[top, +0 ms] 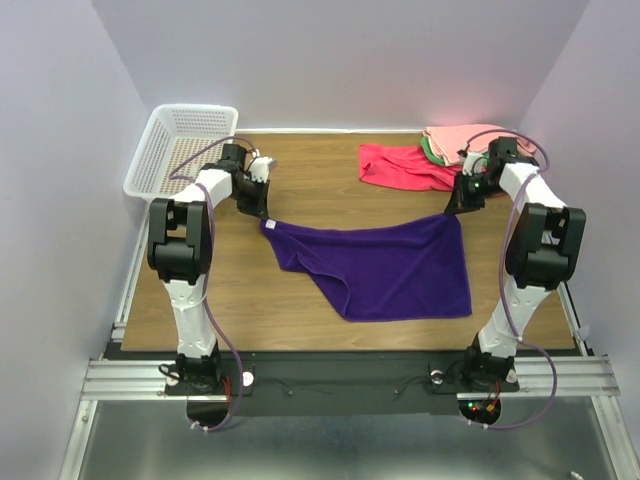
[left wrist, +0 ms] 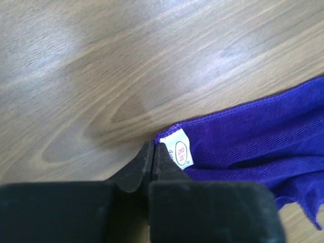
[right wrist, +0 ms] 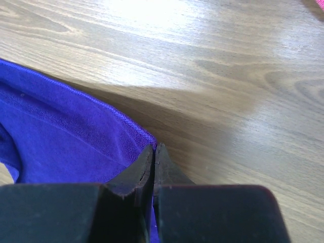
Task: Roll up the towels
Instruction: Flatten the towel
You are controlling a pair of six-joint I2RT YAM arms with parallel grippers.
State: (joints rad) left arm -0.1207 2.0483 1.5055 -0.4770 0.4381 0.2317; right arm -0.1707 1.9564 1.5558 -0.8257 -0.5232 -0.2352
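Though illegible, tag (left wrist: 181, 152) on purple towel (left wrist: 253, 136)

The top view hangs high above the 6 o'clock edge of the table (top: 320, 180), looking steeply down toward 12 o'clock, far enough back to take in the whole table. The left wrist view sits close behind the left end effector (left wrist: 153, 147), which fills its 6 o'clock edge, and faces down at the table. It shares with the top view the 10 o'clock corner of the purple towel (top: 400, 270). The right wrist view sits equally close behind the right end effector (right wrist: 154, 148) and shares the towel's 2 o'clock corner.
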